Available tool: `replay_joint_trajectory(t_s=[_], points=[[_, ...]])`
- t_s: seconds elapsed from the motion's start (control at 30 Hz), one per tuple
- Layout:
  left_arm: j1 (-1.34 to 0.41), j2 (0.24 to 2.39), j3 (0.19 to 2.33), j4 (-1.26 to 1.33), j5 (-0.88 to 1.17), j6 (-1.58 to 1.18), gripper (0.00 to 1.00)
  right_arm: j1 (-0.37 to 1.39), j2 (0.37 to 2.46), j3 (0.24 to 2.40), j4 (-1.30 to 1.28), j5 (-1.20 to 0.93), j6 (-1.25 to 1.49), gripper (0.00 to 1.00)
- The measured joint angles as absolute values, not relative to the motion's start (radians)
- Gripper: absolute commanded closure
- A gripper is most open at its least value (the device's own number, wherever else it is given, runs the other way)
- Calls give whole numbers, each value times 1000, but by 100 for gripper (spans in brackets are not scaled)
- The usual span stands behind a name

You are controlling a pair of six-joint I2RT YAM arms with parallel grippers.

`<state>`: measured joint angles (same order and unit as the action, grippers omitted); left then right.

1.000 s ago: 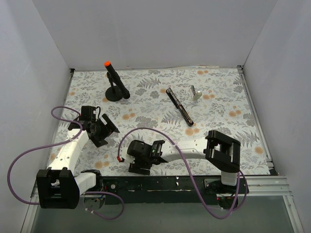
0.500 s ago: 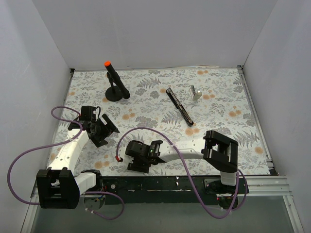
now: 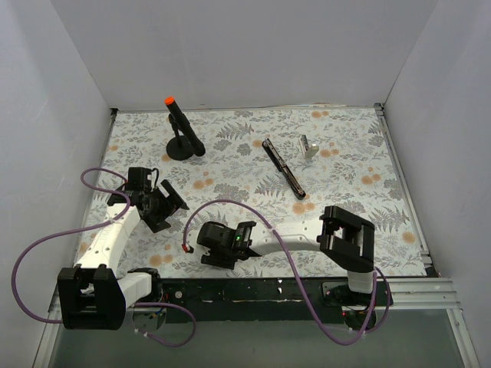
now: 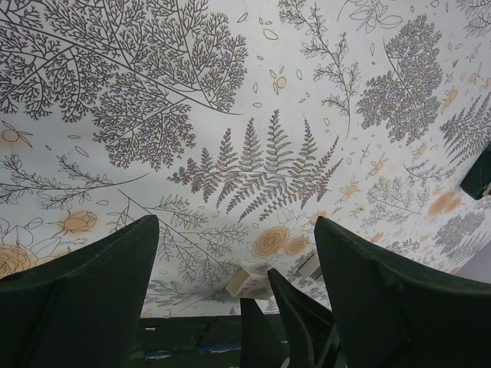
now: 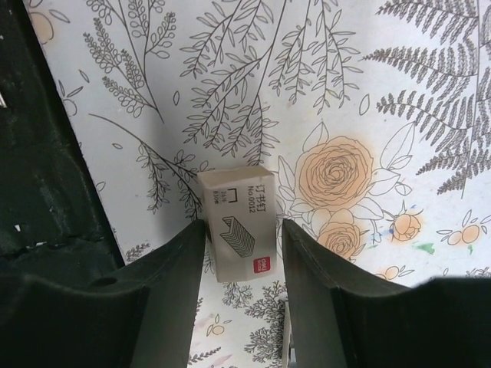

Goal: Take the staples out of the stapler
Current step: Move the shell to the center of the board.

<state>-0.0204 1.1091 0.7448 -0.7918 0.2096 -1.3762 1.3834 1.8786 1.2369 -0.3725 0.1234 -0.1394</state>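
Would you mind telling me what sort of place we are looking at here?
Most likely a robot-manipulation test cell: plain white walls box in a floral-covered table, the left arm and right arm are bolted at its near edge, and a stapler lies out as a prop.

On my feed the left arm (image 3: pixel 107 241) and the right arm (image 3: pixel 299 234) both show white tube links between blocky black joint housings, each trailed by a looping purple cable (image 3: pixel 227 202). A small green light (image 3: pixel 238 238) glows at the right wrist, and the wrist cameras show me thick, matte greenish-black fingers (image 4: pixel 77 299)
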Motion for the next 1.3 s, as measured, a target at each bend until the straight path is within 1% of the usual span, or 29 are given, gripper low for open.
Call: replay_joint_trajectory(t_s=[0.23,0.67,1.0,1.1,1.17,1.2,1.23,1.3], points=[[-20,1109,745,-788,210,-1376,18,1383,1888,1248,-373,153,-128,54],[-20,1113,744,-785,210,-1377,18,1383,1949,1331,-401,223,-93,57],[-20,1122,743,-784,210,-1377,18,1383,1985,1382,-418,267,-71,57],[-20,1122,743,-784,210,-1377,18,1383,1985,1382,-418,270,-66,56],[-20,1122,743,-784,210,-1377,18,1383,1985,1382,-418,270,-62,50],[-20,1122,743,-784,210,-1377,18,1383,1985,1382,-418,270,-61,48],[-20,1122,743,-784,210,-1377,17,1383,1985,1382,-418,271,-59,44],[-20,1122,743,-784,210,-1377,18,1383,1984,1382,-414,268,-59,39]])
